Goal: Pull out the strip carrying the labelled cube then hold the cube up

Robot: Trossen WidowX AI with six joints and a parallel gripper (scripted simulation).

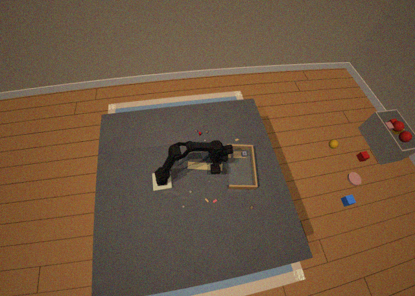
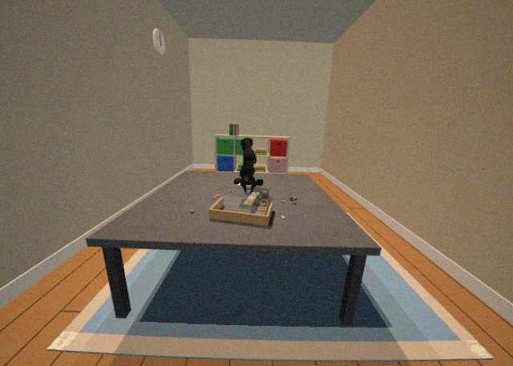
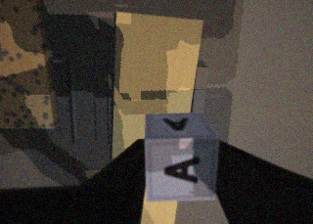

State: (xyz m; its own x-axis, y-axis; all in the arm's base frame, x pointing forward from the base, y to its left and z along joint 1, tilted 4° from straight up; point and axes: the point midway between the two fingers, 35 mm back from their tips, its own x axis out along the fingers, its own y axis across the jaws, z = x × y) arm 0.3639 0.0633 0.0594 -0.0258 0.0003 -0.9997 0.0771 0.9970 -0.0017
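My gripper [image 2: 248, 191] [image 3: 174, 146] is shut on the labelled cube [image 3: 181, 169], a pale blue-grey cube with a black A on its faces. The cube hangs between the fingertips, a little above a plain yellow strip [image 1: 198, 166] [image 2: 251, 199] [image 3: 147, 53]. That strip lies on the table outside the wooden tray [image 1: 255, 166] [image 2: 240, 217], on its arm-base side, and looks to be in one piece. The gripper's body hides part of it in the top view. Another strip with dark speckles [image 3: 24, 104] shows at the left of the wrist view.
A second small bluish cube [image 1: 244, 153] sits inside the tray, near its far corner. Small scraps and a red bit [image 1: 200, 133] [image 2: 291, 199] lie scattered on the grey table [image 1: 141, 239]. The tray's raised wooden walls stand just beyond the gripper.
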